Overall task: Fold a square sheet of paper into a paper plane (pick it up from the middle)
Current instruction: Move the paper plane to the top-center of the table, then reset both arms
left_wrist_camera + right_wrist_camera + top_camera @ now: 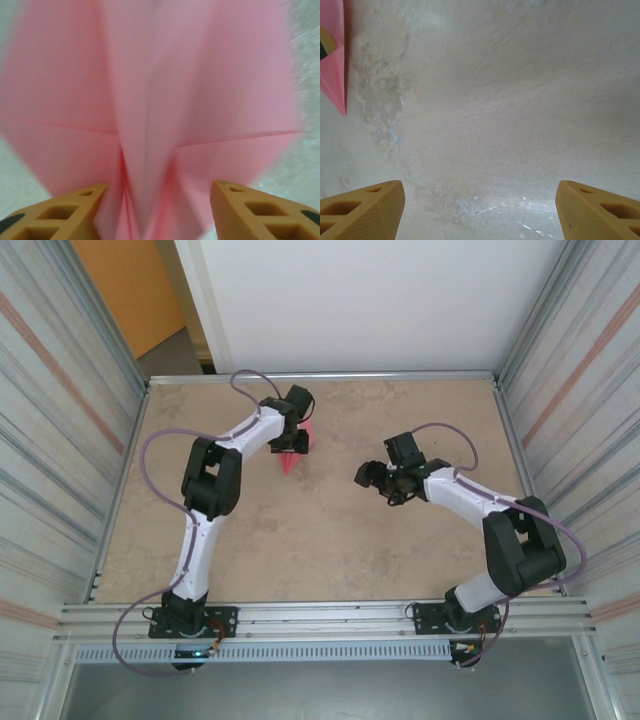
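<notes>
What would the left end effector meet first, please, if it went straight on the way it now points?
The paper plane: its pink folds lie directly ahead of the left end effector, centre fold running between the parted fingers. It looks very near, though blur hides exact depth.

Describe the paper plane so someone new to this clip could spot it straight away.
Start from the tan table and follow the left arm to its far end. At the left gripper is the paper plane, a pointed folded dart and the one pink thing there.
</notes>
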Tool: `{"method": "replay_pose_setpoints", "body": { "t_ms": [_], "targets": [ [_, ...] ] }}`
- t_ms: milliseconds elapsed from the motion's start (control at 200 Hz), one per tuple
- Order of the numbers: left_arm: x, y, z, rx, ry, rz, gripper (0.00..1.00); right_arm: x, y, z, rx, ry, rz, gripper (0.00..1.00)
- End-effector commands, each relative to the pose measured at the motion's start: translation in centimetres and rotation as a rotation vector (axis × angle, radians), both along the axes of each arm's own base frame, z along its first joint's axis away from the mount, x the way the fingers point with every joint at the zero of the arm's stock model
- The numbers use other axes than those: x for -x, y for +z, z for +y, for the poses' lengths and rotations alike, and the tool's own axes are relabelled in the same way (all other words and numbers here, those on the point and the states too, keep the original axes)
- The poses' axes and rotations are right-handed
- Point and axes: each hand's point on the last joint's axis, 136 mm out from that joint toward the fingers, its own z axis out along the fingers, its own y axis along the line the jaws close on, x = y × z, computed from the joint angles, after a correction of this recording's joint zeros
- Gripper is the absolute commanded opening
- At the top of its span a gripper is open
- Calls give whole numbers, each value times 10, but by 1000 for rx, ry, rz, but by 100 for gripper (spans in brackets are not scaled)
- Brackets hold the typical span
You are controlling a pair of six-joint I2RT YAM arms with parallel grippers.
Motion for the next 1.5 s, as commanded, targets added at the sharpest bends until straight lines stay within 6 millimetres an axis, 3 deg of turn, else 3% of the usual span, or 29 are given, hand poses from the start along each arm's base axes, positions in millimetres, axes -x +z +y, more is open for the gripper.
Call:
{"method": "replay_pose_setpoints", "body": {
  "t_ms": [0,65,85,140,246,376,491,586,767,977,1208,1493],
  "targets": [
    [1,72,2,83,30,-101,61,-15,39,-24,78,-8,-114,79],
    [6,84,5,106,39,-123,66,-19,55,-41,117,-17,-153,81],
    [8,100,6,126,43,-152,67,-19,60,-46,133,-23,-165,82],
    [15,112,12,150,52,-178,71,-23,78,-60,170,-34,-218,85],
    [26,140,28,189,72,-259,78,-25,114,-89,248,-77,-328,97],
    [44,156,66,220,131,-357,89,-24,148,-127,372,-169,-449,99],
    [64,155,109,215,201,-445,99,-21,157,-162,484,-290,-495,99],
    [81,145,146,179,262,-499,99,-16,152,-186,560,-374,-520,99],
    [111,121,204,44,341,-590,99,-13,129,-213,666,-431,-589,99],
    [128,102,241,-104,372,-628,99,-17,91,-222,743,-380,-628,99],
    [115,84,240,-153,247,-747,99,-31,62,-229,709,-346,-650,99],
    [96,71,209,4,10,-850,99,-46,49,-222,540,-261,-745,99]
  ]
}}
